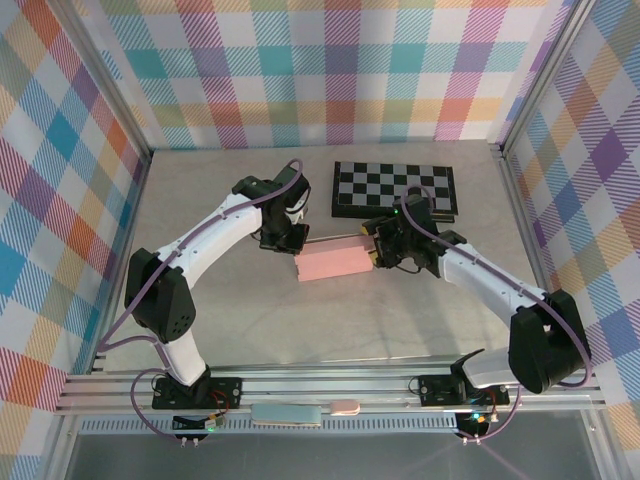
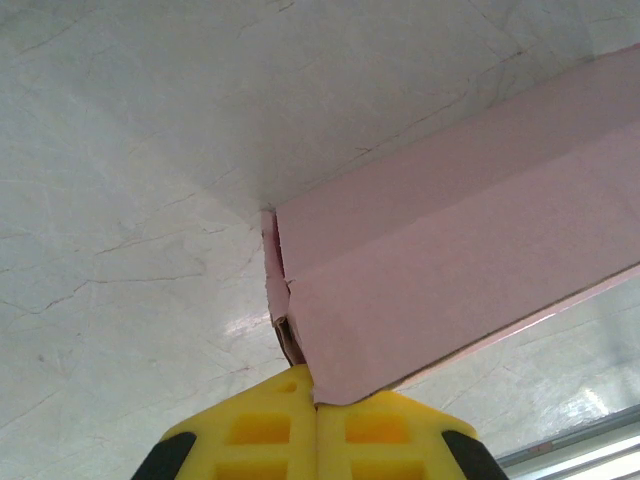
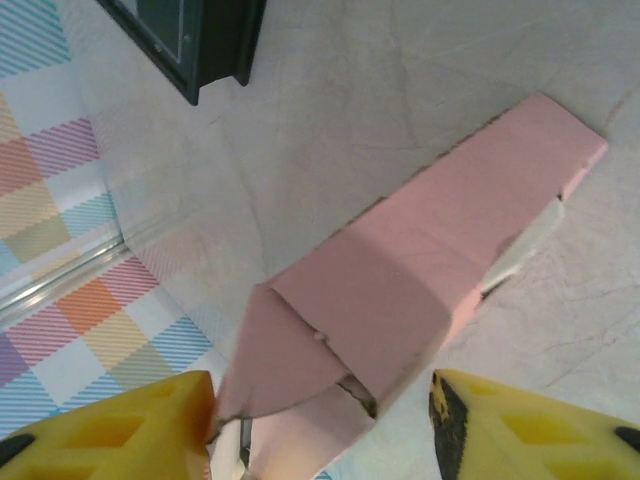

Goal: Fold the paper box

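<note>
The pale marbled table [image 1: 240,300] spreads under both my arms, walled in by bright plaid panels [image 1: 60,180]. At its far side lies the black-and-grey checkerboard [image 1: 395,188], flat, just beyond my right wrist. Nearer the middle, between my two pincers, sits the pink paper box [image 1: 335,262], folded into a long low shape with its length running from left to right.

My left pincer [image 1: 283,240] meets the box's left end. In the left wrist view its yellow fingers [image 2: 250,430] are pressed together, pinching the rounded corner of a pink flap [image 2: 340,350].

My right pincer [image 1: 382,250] is at the box's right end. Its fingers [image 3: 120,430] stand wide apart with the pointed end flap [image 3: 285,360] between them, gripping nothing.
</note>
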Controlling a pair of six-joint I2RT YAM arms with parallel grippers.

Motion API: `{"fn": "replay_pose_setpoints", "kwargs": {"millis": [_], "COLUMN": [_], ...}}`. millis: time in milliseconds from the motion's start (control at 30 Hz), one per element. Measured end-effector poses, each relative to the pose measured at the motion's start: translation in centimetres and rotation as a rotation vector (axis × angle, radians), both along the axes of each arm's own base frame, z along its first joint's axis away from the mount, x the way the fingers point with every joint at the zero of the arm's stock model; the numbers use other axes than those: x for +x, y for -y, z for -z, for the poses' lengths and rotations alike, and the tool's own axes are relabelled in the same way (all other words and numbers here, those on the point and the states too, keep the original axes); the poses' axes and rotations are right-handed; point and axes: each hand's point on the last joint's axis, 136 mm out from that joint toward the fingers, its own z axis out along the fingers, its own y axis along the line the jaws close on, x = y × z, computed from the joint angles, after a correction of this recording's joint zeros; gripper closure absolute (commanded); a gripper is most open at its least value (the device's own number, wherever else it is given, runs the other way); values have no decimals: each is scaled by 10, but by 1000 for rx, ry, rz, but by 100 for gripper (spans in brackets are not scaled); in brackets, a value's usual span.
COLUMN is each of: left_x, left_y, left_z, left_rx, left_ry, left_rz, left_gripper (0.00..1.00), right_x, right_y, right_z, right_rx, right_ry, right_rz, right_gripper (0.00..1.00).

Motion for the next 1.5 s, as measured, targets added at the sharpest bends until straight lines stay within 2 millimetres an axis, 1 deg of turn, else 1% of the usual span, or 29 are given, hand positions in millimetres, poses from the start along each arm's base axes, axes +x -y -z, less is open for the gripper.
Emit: {"fn": "replay_pose_setpoints", "kwargs": {"millis": [33, 167, 300, 367, 400, 433, 467, 533, 600, 667, 700, 800, 867, 933, 1033, 1133, 1233, 1333, 1500], "left_x": [0, -2, -7, -8, -8, -8, -8, -11, -15, -22, -24, -26, -22, -15, -7, -7, -7, -7, -9], "left_y": [0, 0, 0, 6, 7, 9, 9, 8, 4, -2, -5, -10, -8, -3, 5, 5, 5, 5, 4], "left_z": [0, 1, -2, -12, -18, -27, -38, -56, -69, -71, -68, -49, -39, -33, -20, -9, -9, -8, 3], "left_rx": [0, 1, -24, -83, -117, -161, -210, -318, -441, -553, -587, -641, -670, -715, -781, -787, -794, -804, -810], "left_ry": [-1, -8, -20, -10, 1, 17, 39, 79, 109, 100, 86, 14, -30, -61, -105, -141, -154, -158, -170], "left_rz": [0, -10, -45, -87, -118, -154, -201, -312, -445, -598, -662, -847, -938, -999, -1073, -1127, -1150, -1161, -1179], "left_gripper": [95, 70, 58, 52, 52, 52, 47, 44, 44, 45, 45, 44, 44, 44, 45, 46, 49, 56, 66], "right_x": [1, 3, 5, 5, 5, 5, 5, 5, 5, 5, 5, 5, 5, 5, 5, 5, 5, 5, 5], "right_y": [0, -1, 0, 0, 0, 0, 0, 0, 0, 0, 0, 0, 0, 0, 0, 0, 0, 0, 0], "right_z": [0, 1, 0, 0, 0, 0, 0, 1, 1, 1, 1, 1, 1, 1, 1, 1, 1, 1, 2], "right_rx": [1, 0, 0, 0, 0, 0, 0, -1, -1, -1, -1, -1, -2, -1, -1, -1, -1, -1, 0], "right_ry": [2, 6, 14, 14, 14, 14, 14, 13, 13, 12, 13, 12, 11, 12, 12, 12, 12, 12, 10], "right_rz": [0, -1, 3, 3, 3, 3, 3, 3, 3, 3, 3, 2, 2, 2, 2, 2, 2, 2, 1], "right_gripper": [50, 57, 62, 64, 65, 65, 66, 67, 67, 67, 67, 68, 68, 69, 69, 69, 69, 70, 70]}}
